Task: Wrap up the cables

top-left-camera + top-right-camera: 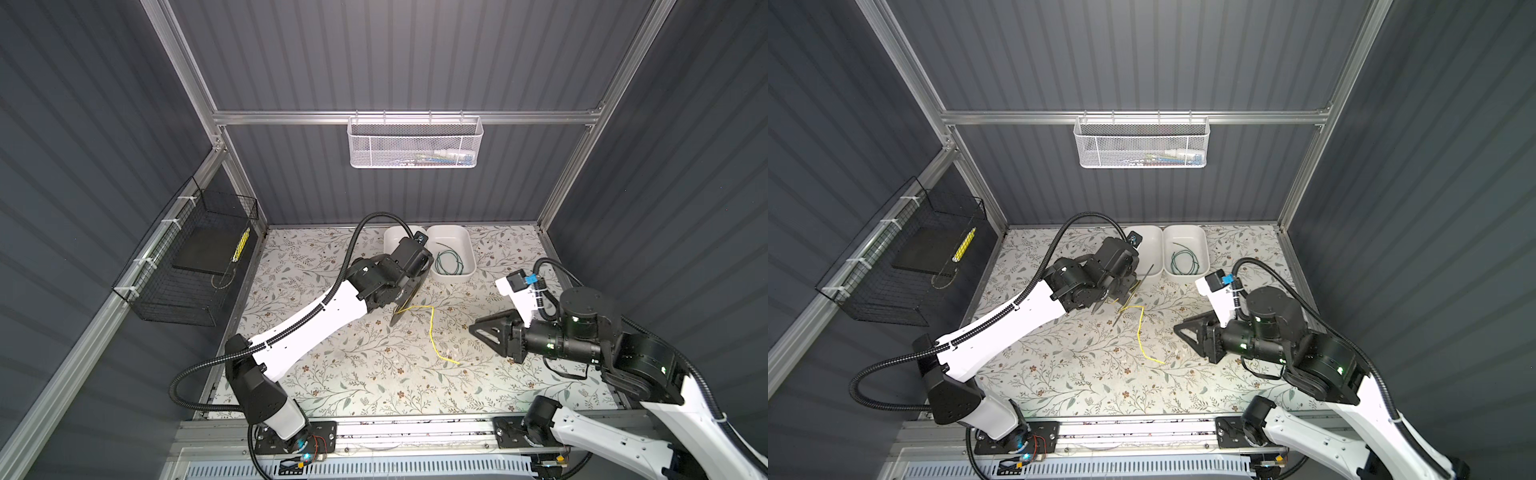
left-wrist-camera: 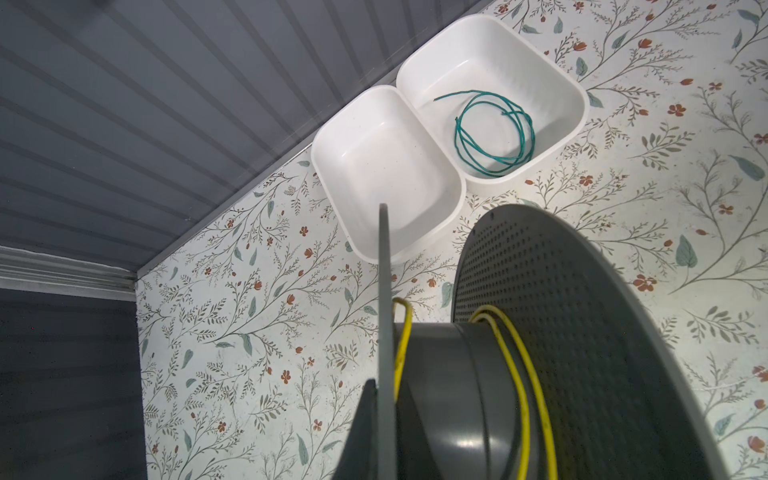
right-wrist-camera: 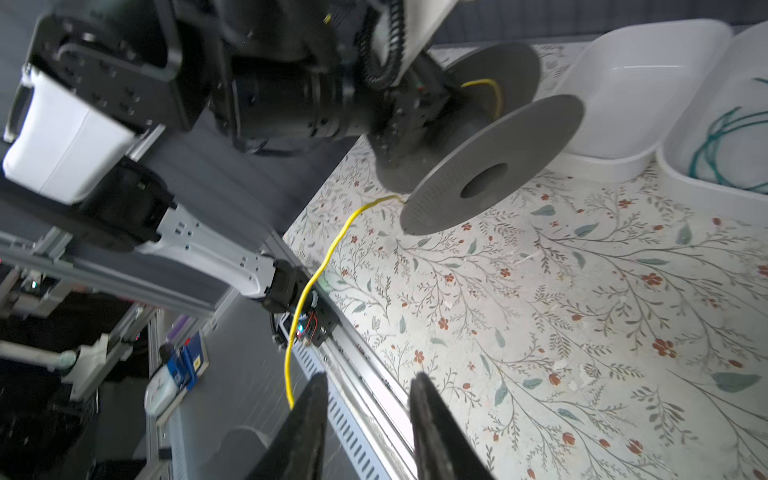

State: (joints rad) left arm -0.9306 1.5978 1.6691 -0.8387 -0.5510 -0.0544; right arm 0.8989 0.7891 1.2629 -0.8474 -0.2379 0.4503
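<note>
A grey spool point(image 2: 582, 332) is tilted well above the table, and my left gripper point(image 2: 384, 436) is shut on its thin flange point(image 2: 384, 270). A few turns of the yellow cable point(image 2: 515, 365) lie on the hub. The rest of the yellow cable point(image 1: 432, 328) point(image 1: 1140, 328) trails over the table toward the front. My right gripper point(image 1: 473, 329) point(image 3: 370, 378) hovers open to the right of the cable's loose end, which runs past the outside of one finger point(image 3: 311, 411); nothing is between the jaws. The green cable point(image 1: 451, 259) point(image 2: 494, 133) lies coiled in the right white bin point(image 1: 467, 249).
A second white bin point(image 2: 386, 178), with nothing in it, stands beside the first at the back, partly under my left wrist. A white mesh basket point(image 1: 415, 143) hangs on the back rail and a black wire basket point(image 1: 187, 266) on the left wall. A metal rail point(image 1: 415, 428) borders the front.
</note>
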